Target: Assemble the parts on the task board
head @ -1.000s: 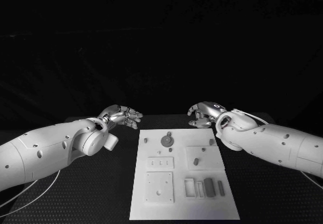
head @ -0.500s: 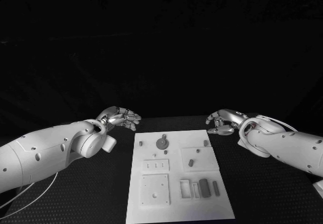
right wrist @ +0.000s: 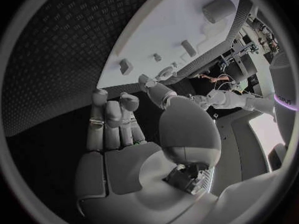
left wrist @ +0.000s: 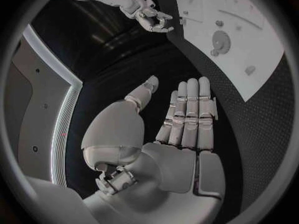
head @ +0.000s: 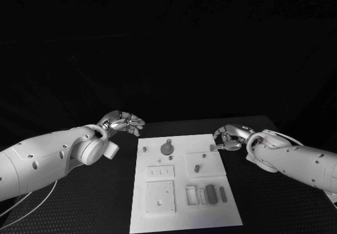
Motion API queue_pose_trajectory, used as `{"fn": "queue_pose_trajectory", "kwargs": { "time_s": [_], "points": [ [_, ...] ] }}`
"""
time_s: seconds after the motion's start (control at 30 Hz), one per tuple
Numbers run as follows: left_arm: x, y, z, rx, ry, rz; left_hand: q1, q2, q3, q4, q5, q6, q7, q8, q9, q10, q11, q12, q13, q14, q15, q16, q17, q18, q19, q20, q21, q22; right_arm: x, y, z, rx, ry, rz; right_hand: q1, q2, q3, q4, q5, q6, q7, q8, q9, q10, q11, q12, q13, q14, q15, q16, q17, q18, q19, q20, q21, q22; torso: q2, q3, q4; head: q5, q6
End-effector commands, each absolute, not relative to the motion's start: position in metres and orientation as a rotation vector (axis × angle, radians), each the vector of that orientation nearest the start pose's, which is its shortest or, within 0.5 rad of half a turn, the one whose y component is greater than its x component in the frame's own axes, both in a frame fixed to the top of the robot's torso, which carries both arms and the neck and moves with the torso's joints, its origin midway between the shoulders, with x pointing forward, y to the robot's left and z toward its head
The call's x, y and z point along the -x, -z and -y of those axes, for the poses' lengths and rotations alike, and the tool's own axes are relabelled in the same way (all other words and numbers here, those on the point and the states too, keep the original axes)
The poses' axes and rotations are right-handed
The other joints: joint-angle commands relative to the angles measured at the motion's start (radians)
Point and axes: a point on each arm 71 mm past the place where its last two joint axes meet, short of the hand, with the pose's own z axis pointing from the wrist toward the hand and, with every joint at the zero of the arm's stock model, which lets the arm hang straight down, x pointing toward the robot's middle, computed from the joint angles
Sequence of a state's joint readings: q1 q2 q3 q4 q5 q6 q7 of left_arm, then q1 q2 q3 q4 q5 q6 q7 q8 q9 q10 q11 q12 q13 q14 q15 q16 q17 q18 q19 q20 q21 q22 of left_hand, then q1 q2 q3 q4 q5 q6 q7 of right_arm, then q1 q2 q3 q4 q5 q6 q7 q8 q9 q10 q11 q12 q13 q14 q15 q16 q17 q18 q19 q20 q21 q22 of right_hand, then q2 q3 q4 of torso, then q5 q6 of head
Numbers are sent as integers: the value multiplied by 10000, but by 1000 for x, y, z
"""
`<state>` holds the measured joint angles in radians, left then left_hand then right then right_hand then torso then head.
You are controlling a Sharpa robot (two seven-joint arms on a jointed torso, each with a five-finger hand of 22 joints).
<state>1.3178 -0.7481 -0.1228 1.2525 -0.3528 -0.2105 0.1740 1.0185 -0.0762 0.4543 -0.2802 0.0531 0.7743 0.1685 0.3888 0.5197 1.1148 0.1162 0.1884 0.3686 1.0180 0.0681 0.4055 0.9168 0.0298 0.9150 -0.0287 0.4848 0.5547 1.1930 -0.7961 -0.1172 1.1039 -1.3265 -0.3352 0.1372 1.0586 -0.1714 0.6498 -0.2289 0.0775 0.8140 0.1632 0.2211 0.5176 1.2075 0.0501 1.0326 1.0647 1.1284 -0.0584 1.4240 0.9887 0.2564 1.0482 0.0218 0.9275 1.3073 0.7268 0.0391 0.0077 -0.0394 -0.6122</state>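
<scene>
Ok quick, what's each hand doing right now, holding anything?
Left hand: open, fingers straight, holding nothing.
Right hand: open, holding nothing, beside the white board.

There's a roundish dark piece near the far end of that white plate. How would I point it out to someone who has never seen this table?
Start at the white task board lying in the middle of the black table, between the two arms. Go to its far end, a little toward the left hand: the round disc-shaped part sits there. It is the widest, roundest dark piece there; the others nearby are small pegs.
</scene>
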Motion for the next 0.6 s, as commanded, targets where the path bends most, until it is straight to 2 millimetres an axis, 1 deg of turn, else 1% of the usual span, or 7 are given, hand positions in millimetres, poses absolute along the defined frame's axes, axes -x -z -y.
{"fn": "queue_pose_trajectory", "kwargs": {
  "time_s": [0.03, 0.1, 0.33, 0.43, 0.47, 0.53, 0.6],
  "points": [
    [-544, 170, -234, 7569, 12187, -16656, 68, -49, -34, -32, -28, -69, -5, -43, 17, 9, -13, -46, 18, 26, -14, -67, 12, 153, 8, -40, -53, 11, -533, 236, 303, 841, -5131, -17078, 17, -102, -46, 48, 14, -67, 15, -41, -11, -78, 1, 3, -8, -94, 21, -60, -11, 54, -94, 10, -59, 184, 6, -5, 31, -23, -46],
    [-544, 170, -234, 7564, 12197, -16665, 67, -51, -36, -31, -28, -71, -2, -46, 18, 9, -14, -47, 21, 26, -14, -67, 13, 153, 8, -40, -53, 12, -533, 239, 301, 846, -5155, -17123, 16, -111, -50, 58, 13, -84, 22, -50, -13, -88, 8, 2, -9, -101, 28, -61, -12, 54, -99, 14, -64, 183, 0, -28, 25, -22, -63],
    [-543, 170, -233, 7548, 12239, -16706, 60, -54, -41, -22, -28, -79, 12, -58, 21, 3, -12, -53, 33, 28, -14, -70, 17, 153, 11, -40, -55, 15, -535, 246, 293, 864, -5219, -17203, 14, -109, -55, 80, 13, -113, 36, -67, -18, -103, 21, 4, -9, -112, 41, -62, -13, 54, -104, 21, -70, 183, -5, -17, 23, -14, -118],
    [-543, 171, -232, 7549, 12249, -16734, 57, -52, -42, -18, -28, -79, 15, -62, 22, 1, -11, -56, 37, 29, -14, -71, 18, 152, 12, -40, -56, 16, -536, 248, 293, 813, -5197, -17274, 7, -95, -58, 98, 13, -118, 41, -70, -18, -108, 27, 7, -9, -115, 47, -60, -13, 54, -103, 24, -71, 183, -3, -32, 43, -36, -128],
    [-543, 171, -232, 7550, 12252, -16739, 55, -50, -43, -16, -28, -79, 16, -63, 24, -1, -11, -57, 39, 29, -14, -72, 18, 152, 12, -40, -56, 16, -535, 250, 294, 781, -5158, -17310, -1, -80, -61, 116, 13, -122, 45, -72, -18, -111, 31, 11, -8, -117, 51, -57, -13, 54, -103, 27, -72, 183, 1, -30, 51, -47, -137],
    [-543, 171, -232, 7555, 12245, -16736, 53, -49, -43, -13, -28, -78, 18, -64, 25, -2, -10, -59, 41, 29, -14, -72, 19, 152, 12, -39, -57, 17, -535, 253, 295, 733, -5116, -17320, -4, -67, -61, 129, 13, -122, 48, -73, -17, -112, 33, 15, -7, -118, 54, -56, -12, 54, -101, 29, -72, 183, 0, -37, 49, -42, -149],
    [-542, 171, -233, 7571, 12222, -16736, 50, -47, -44, -10, -28, -78, 20, -67, 26, -6, -9, -62, 44, 28, -14, -74, 20, 152, 13, -39, -58, 17, -537, 254, 296, 691, -5062, -17354, -5, -46, -60, 144, 14, -124, 51, -74, -16, -115, 36, 18, -6, -119, 57, -53, -12, 54, -100, 30, -73, 183, 3, -35, 42, -10, -165]
  ]
}}
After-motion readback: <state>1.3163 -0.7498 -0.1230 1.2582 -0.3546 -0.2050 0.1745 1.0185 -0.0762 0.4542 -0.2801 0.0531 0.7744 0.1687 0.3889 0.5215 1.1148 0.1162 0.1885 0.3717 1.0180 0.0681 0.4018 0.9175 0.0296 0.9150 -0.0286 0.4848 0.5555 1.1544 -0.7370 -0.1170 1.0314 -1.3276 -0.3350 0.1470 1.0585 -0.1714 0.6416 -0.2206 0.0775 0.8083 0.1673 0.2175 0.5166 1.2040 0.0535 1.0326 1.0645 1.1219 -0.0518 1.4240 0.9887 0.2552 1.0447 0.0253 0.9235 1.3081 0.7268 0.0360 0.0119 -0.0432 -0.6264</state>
